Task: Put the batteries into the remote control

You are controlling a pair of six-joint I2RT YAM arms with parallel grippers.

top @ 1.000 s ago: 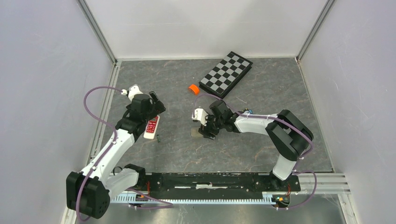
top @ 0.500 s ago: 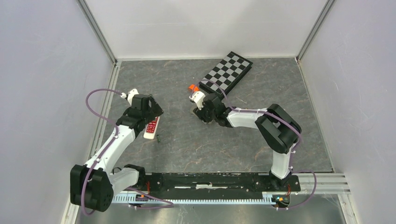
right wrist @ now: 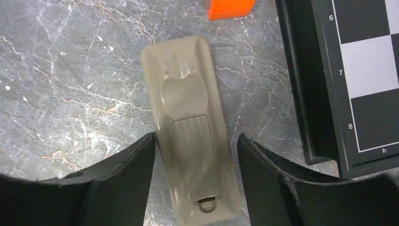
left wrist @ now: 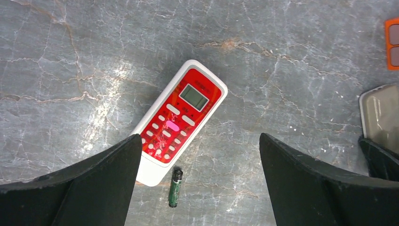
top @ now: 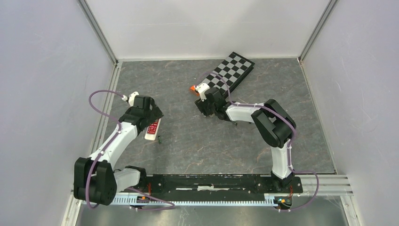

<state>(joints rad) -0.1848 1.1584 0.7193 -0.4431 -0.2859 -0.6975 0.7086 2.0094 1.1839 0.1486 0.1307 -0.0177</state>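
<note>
Tabletop of grey marbled stone, seen from above. At left, the left gripper hangs with its jaws spread wide over a red-and-white plastic remote control lying buttons up. A slim green-tinted cylindrical battery lies just beside that remote's white end, clear of both fingers. Well right of the red remote, the right gripper straddles a beige plastic remote lying face down, back cover shut. Its jaws are parted slightly wider than the casing; contact cannot be told. Behind the beige remote lie an orange block and, farther right, a black-and-white chessboard.
</note>
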